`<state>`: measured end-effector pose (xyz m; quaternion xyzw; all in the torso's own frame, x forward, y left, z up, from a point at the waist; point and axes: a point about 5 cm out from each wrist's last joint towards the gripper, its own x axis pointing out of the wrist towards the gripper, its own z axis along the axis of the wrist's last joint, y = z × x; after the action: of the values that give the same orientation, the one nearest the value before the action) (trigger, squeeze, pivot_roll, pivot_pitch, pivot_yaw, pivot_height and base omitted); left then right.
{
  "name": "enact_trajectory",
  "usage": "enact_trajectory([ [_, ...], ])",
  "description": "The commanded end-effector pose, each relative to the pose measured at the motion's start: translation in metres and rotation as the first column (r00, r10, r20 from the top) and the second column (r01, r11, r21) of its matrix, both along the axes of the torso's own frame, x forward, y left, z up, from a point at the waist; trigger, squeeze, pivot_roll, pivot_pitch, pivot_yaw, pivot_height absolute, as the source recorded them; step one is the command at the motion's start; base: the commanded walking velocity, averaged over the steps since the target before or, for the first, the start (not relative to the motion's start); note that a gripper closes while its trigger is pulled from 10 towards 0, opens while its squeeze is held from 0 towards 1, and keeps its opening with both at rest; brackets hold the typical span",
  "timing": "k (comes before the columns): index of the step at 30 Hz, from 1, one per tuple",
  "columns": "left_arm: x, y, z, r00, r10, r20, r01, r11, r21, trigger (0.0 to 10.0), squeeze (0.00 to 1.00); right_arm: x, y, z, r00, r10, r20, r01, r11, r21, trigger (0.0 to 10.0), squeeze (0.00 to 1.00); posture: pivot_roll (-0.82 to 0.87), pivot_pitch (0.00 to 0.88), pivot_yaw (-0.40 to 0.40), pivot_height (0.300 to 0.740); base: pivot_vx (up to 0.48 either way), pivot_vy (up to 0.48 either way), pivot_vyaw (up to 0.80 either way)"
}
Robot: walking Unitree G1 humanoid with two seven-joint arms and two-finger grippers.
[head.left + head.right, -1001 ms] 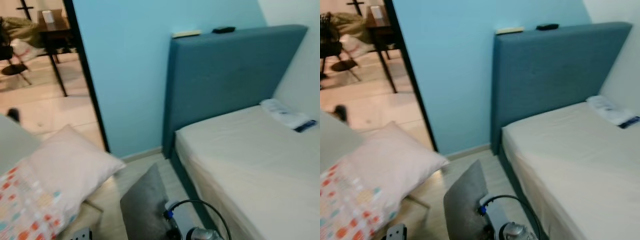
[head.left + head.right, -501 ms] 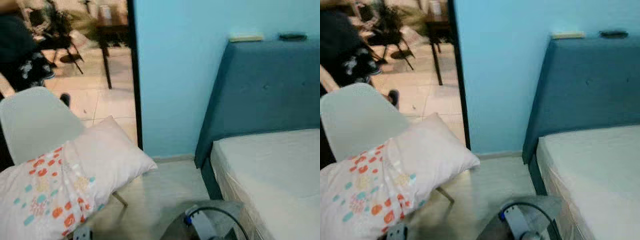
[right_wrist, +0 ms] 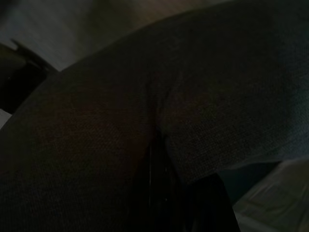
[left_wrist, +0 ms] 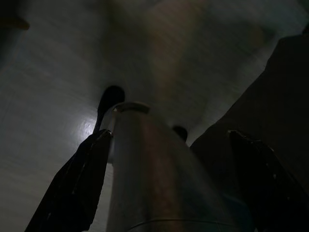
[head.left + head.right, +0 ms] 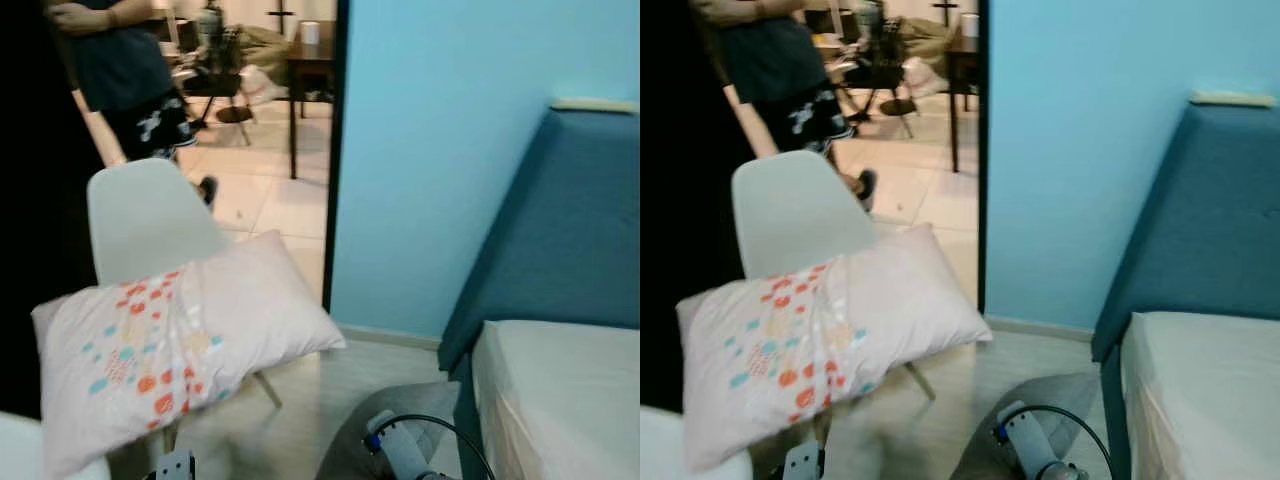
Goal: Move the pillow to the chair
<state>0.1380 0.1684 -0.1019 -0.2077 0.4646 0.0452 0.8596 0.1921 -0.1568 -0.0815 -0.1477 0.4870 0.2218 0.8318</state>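
Right wrist view: grey pillow (image 3: pixel 193 96) right against right gripper (image 3: pixel 159 193), grip impossible to tell. Soft, light, floppy; best pinched at a corner. Chair (image 5: pixel 140 215) ahead-left. Left gripper (image 4: pixel 169 135) spread, idle.

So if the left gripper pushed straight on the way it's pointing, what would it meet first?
Probably the silver cylinder that stands between the open fingers of the left gripper and seems to be part of the robot itself. Beyond it lies the floor. The view is dark, so depth is uncertain.
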Motion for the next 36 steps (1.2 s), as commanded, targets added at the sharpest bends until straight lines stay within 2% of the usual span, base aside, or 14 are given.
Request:
enact_trajectory([
  [1,-0.015,-0.002,-0.006,0.998,-0.015,-0.062,0.015,1.0,-0.009,10.0,0.0,-0.009,0.002,-0.004,0.998,0.054,-0.032,-0.054,0.999,-0.004,10.0,0.0,-0.04,0.061,-0.044,0.74,0.0,0.0,0.71],
  [10,-0.016,-0.003,-0.006,0.997,-0.026,-0.068,0.026,1.0,-0.008,10.0,0.0,-0.009,0.006,-0.004,0.994,0.099,-0.036,-0.099,0.995,-0.009,10.0,0.0,-0.04,0.056,-0.049,0.74,0.0,0.0,0.71],
  [19,-0.017,-0.004,-0.006,0.996,-0.046,-0.075,0.045,0.999,-0.006,10.0,0.0,-0.016,-0.001,-0.007,0.992,0.106,-0.067,-0.108,0.994,-0.026,10.0,0.0,-0.04,0.05,-0.049,0.74,0.0,0.0,0.71],
  [23,-0.017,-0.005,-0.007,0.995,-0.059,-0.079,0.059,0.998,-0.003,10.0,0.0,-0.022,-0.007,-0.01,0.993,0.074,-0.095,-0.079,0.995,-0.054,10.0,0.0,-0.04,0.053,-0.049,0.74,0.0,0.0,0.72],
  [27,-0.018,-0.005,-0.008,0.993,-0.062,-0.103,0.065,0.997,0.029,10.0,0.0,-0.027,-0.016,-0.012,0.994,-0.009,-0.106,-0.001,0.996,-0.093,10.0,0.0,-0.04,0.057,-0.049,0.74,0.0,0.0,0.1],
  [36,-0.02,-0.007,-0.008,0.989,-0.092,-0.118,0.097,0.995,0.038,10.0,0.0,-0.032,-0.021,-0.014,0.992,-0.02,-0.122,0.006,0.994,-0.109,10.0,0.0,-0.04,0.061,-0.043,0.74,-0.135,0.0,0.0],
])
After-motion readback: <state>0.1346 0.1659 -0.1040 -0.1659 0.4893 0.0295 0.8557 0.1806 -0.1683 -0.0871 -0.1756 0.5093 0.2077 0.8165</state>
